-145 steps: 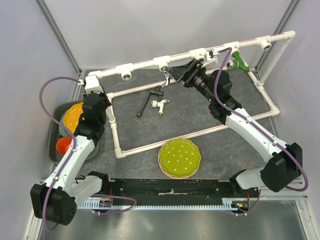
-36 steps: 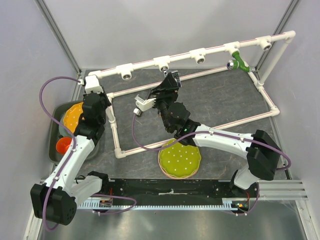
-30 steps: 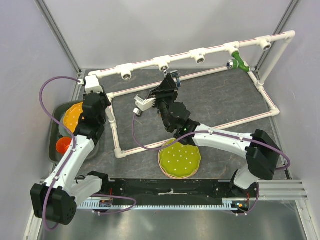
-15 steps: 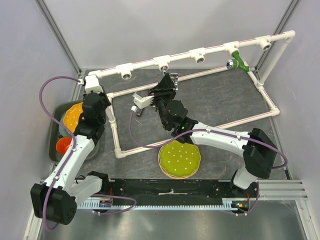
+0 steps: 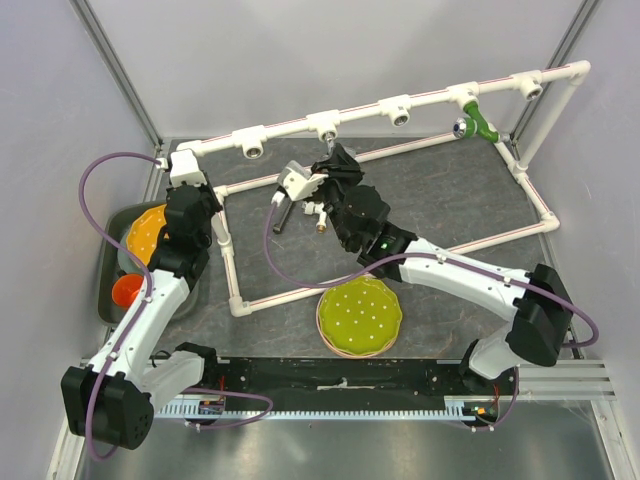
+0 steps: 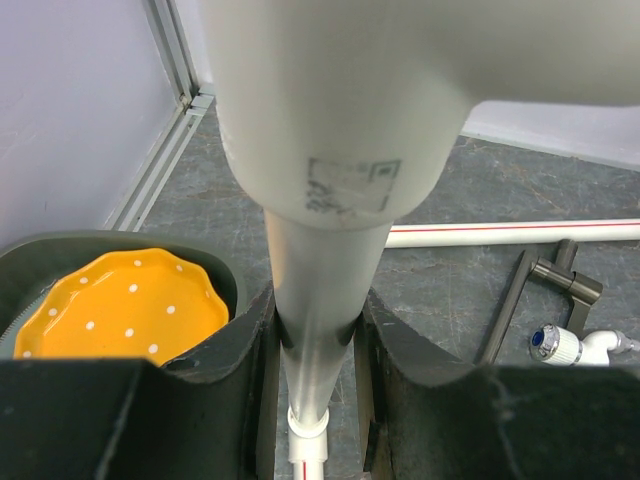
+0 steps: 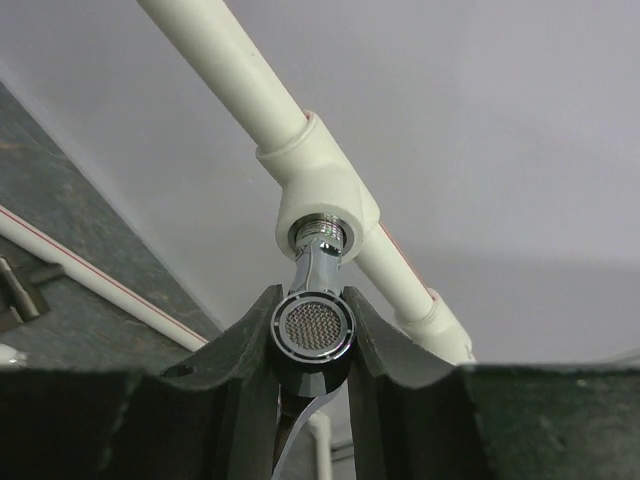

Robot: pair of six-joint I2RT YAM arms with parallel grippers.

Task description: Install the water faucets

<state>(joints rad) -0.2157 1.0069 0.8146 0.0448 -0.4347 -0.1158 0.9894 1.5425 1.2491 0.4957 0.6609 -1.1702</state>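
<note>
right fingers (image 7: 250,350) are closed on the silver faucet (image 7: 314,325). its threaded end meets the mouth of a tee (image 7: 318,195) on the top rail, near the middle of the worktop's far edge. the white faucet (image 5: 318,212) lies on the worktop (image 5: 420,200), just beside the black bar (image 5: 284,212). left fingers (image 6: 235,370) are clamped on the frame's post (image 6: 318,290) at the far left corner.

Enclosure of plain pale lilac-grey panel walls (image 5: 330,50) at the back and both sides, joined by slim aluminium corner posts (image 5: 115,70). Cell floor: a dark grey slate-patterned mat (image 5: 430,200), matte and mottled. Brushed metal tabletop (image 5: 350,450) along the near edge. Light even and soft, probably from overhead; shadows faint.
</note>
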